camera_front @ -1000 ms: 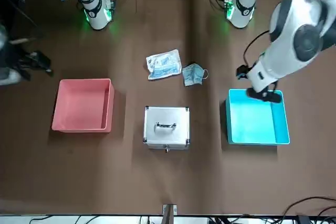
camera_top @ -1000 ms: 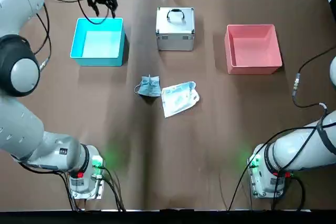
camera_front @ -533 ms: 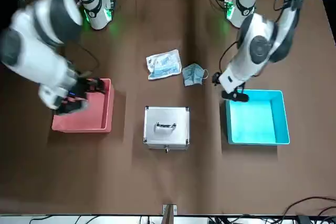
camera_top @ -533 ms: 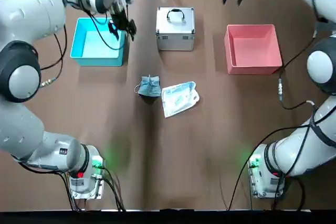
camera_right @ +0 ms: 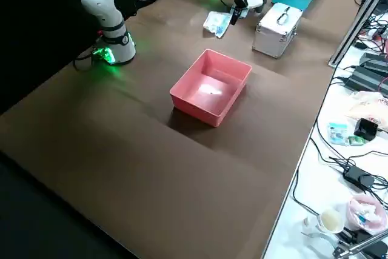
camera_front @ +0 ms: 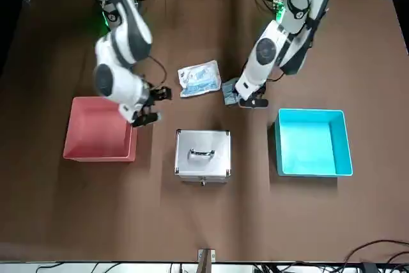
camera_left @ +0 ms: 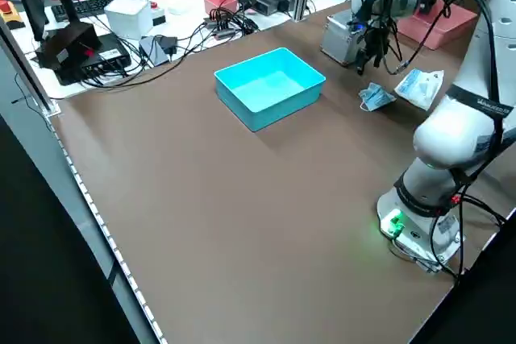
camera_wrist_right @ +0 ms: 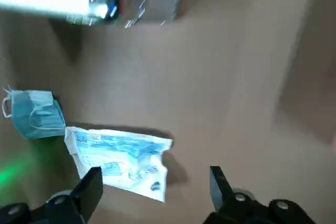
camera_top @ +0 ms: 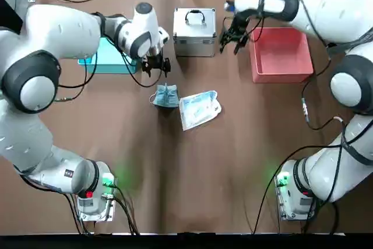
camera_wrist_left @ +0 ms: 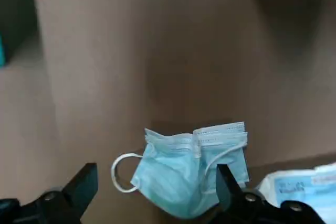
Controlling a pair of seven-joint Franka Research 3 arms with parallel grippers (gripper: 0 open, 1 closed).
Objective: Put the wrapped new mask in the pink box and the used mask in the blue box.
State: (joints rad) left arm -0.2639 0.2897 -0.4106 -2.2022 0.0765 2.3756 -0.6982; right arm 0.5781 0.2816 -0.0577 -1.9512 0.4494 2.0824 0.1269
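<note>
While both masks lie mid-table, reach step: left gripper (camera_top: pixel 156 66) spread above used mask (camera_top: pixel 165 96); right gripper (camera_top: pixel 232 40) spread beyond wrapped mask (camera_top: pixel 200 108), near pink box (camera_top: pixel 281 54). Next: descend, pinch.

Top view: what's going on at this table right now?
Both masks lie untouched mid-table. The left gripper, open, hangs just above the used mask. The right gripper, open, is between the silver case and the pink box, not yet at the wrapped new mask. The blue box holds nothing.
</note>
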